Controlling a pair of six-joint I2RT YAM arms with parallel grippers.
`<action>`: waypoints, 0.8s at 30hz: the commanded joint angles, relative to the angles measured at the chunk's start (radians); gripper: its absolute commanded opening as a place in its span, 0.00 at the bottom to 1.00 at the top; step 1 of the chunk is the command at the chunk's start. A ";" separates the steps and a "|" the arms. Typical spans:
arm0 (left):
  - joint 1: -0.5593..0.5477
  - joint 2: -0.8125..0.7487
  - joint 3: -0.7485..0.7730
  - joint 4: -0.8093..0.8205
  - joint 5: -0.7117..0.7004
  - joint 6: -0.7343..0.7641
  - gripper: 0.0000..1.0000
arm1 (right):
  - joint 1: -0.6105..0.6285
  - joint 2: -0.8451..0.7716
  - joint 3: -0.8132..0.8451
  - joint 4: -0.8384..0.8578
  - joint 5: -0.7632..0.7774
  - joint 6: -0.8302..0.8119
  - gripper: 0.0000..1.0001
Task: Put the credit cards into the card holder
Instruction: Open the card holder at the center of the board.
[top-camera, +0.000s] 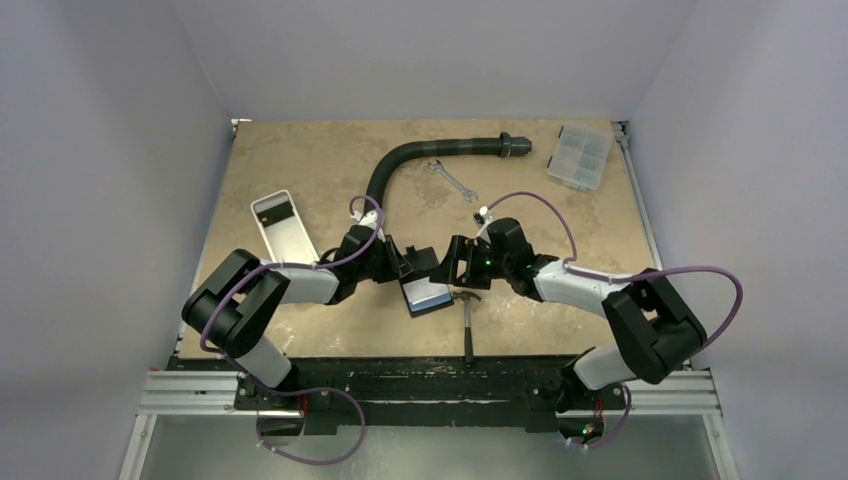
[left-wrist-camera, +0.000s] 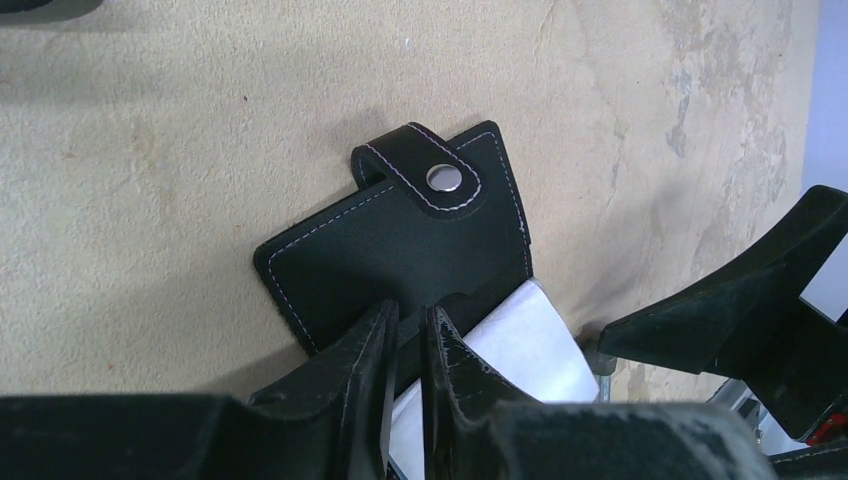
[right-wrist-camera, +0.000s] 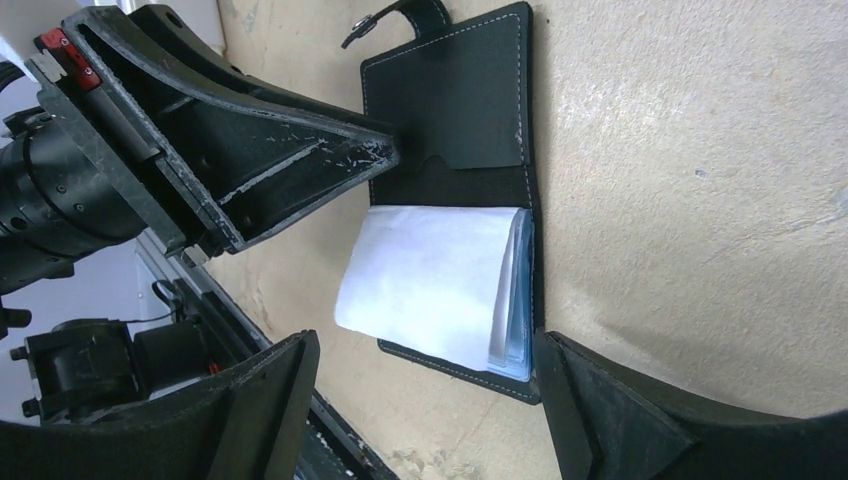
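The card holder (top-camera: 425, 295) is lying open on the tan surface (top-camera: 320, 160), towards the near edge and midway between the two arms. Its black cover is showing pale stitching along the border. The snap strap (left-wrist-camera: 430, 170) is folding over the far edge with its metal stud facing up. Inside, a stack of glossy whitish pockets (right-wrist-camera: 430, 280) is fanning up from the spine, with bluish edges showing at the fold.

The left end effector (left-wrist-camera: 410, 330) is clenching on the edge of the holder's upper leaf, its fingers drawn to a narrow slit. The right end effector (right-wrist-camera: 428, 345) is standing released, its jaws spread wide and straddling the pocket half, one finger touching the holder's corner.

A hammer (top-camera: 468, 320) is lying just beside the holder on the right, its handle pointing at the near edge. A white tray (top-camera: 300, 245) is sitting well apart on the left. A small dark rectangle in its far end is seemingly one of the credit cards (top-camera: 275, 210).

A curved black hose (top-camera: 420, 155), a wrench (top-camera: 452, 180) and a clear compartment box (top-camera: 580, 157) are lying further back. Bare surface is stretching across the far left.
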 joint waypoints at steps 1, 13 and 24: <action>0.003 0.015 -0.017 -0.018 0.038 -0.007 0.18 | 0.008 0.024 0.009 0.077 -0.026 0.015 0.86; 0.003 0.010 -0.014 -0.020 0.040 0.001 0.18 | 0.017 0.033 0.013 0.109 -0.066 0.050 0.80; 0.003 0.021 -0.003 -0.016 0.045 0.008 0.17 | 0.026 0.040 -0.039 0.306 -0.171 0.189 0.70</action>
